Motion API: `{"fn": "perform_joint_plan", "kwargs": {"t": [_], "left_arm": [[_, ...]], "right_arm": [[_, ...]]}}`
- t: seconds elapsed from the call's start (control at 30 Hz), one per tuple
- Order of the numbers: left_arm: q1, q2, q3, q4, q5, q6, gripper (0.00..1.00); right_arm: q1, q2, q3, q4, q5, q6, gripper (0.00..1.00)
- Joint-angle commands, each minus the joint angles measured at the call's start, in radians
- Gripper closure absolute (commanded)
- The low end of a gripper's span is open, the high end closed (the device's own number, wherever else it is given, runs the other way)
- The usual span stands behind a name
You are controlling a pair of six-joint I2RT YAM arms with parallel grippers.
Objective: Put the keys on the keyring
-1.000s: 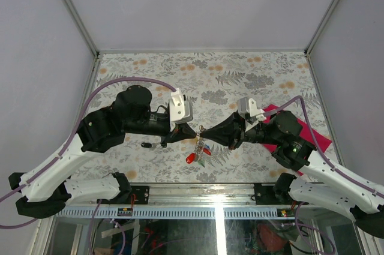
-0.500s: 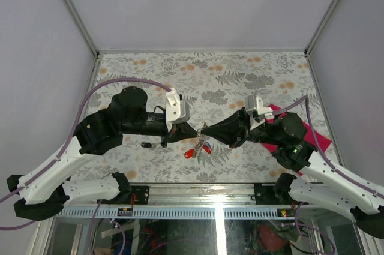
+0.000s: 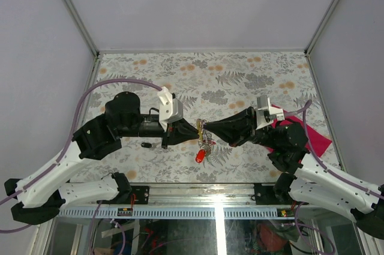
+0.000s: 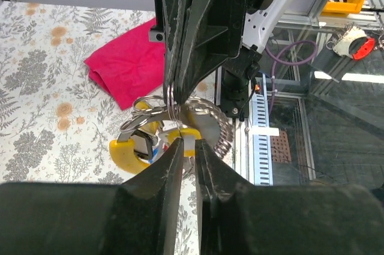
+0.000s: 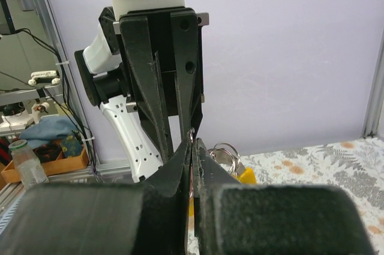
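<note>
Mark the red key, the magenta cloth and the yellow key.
Red-headed silvery metal key (image 3: 200,156): top view, its plastic head.
Folded magenta cloth (image 4: 126,63): left wrist view, its middle.
Yellow-headed metal key (image 4: 120,154): left wrist view, its head.

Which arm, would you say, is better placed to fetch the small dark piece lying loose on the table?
Left, probably: the dark piece lies beside that arm and the left gripper is slightly open, while the right gripper is shut on the keyring.
</note>
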Motion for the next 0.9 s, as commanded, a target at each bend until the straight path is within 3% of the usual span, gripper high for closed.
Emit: {"fn": "perform_joint_plan", "kwargs": {"t": [0.0,0.27,0.57,0.87], "left_arm": [[-0.006,-0.062,-0.024,0.134,-0.037,-0.047,0.83],[-0.006,-0.149,-0.092,0.281,-0.113,-0.108,0.7],[-0.006,-0.186,-0.276,0.598,-0.105,-0.267,0.68],[-0.006,-0.19,-0.331,0.665,-0.115,-0.291,0.68]], "right_arm": [[0.005,-0.035,0.028,0.118,0.046,-0.022,1.0],[0.005,-0.064,0.051,0.035,0.0,-0.078,1.0],[0.005,-0.05,0.06,0.037,-0.008,-0.082,1.0],[0.005,-0.056,0.061,0.033,-0.031,-0.083,1.0]]}}
